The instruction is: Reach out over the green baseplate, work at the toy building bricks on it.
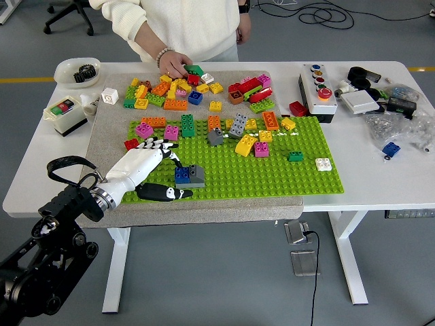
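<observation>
The green baseplate [272, 170] is laid on a grey mat [109, 129] toward the near edge of the desk [367, 190], and bricks are scattered along its far edge, with a loose heap [183, 88] beyond it on the mat. The left hand [151, 166] is reached in over the baseplate's near left corner, its fingers [155, 144] spread and relaxed, the thumb [166, 193] stretched along the near edge toward a blue brick [182, 176] joined to a grey brick [196, 176] — nothing is gripped, and whether the thumb touches the pair cannot be told. The right hand is not seen. At the far edge of the desk a person's hand [173, 64] is rested on the heap beside a green brick [194, 69]. The bricks are judged to be light, rigid moulded plastic with smooth, somewhat slippery walls — not fragile, but held fast by their studs once pressed down. The blue and grey pair is best taken across two opposite side walls, low on the body, between thumb and fingertips; a rocking lift would probably be needed to free it, while the baseplate could be dragged upward if it is not steadied.
</observation>
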Controlling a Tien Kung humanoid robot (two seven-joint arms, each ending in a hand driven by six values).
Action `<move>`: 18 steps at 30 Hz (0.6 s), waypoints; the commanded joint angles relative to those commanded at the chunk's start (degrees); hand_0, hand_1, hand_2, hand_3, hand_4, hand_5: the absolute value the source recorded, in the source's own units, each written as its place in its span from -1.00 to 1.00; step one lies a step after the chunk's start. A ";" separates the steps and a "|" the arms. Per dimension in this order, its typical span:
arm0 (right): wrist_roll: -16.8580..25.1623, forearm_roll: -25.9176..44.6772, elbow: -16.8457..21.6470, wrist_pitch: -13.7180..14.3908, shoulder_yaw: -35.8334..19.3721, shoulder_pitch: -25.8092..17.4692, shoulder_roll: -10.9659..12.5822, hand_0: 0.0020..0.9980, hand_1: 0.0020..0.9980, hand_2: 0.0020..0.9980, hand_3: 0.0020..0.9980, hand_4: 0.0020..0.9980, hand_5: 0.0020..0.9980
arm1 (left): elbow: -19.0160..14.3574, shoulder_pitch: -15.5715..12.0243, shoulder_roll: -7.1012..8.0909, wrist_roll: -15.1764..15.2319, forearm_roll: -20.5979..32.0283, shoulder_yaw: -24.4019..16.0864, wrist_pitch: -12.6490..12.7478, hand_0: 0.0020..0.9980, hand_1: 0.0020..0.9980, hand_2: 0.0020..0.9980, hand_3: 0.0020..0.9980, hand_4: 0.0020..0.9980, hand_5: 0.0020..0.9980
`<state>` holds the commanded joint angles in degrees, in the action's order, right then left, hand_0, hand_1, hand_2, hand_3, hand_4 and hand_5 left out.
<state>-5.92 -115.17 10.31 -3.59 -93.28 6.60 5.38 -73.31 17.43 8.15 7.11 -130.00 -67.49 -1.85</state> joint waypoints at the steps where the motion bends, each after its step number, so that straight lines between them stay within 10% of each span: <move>1: 0.01 0.03 0.00 0.01 0.01 0.02 0.00 0.47 0.23 0.27 0.08 0.54 -0.02 | 0.22 0.06 -0.09 -0.01 0.00 0.17 -0.02 1.00 1.00 0.92 0.25 1.00 0.40; 18: 0.02 0.12 0.00 0.04 -0.06 0.09 -0.02 0.47 0.23 0.27 0.08 0.54 -0.02 | 2.85 0.42 -0.14 0.09 0.00 0.62 -0.14 1.00 1.00 0.91 0.26 1.00 0.40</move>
<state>-5.89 -115.05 10.31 -3.54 -93.34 6.69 5.36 -70.46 17.85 8.01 7.20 -130.00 -66.87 -1.99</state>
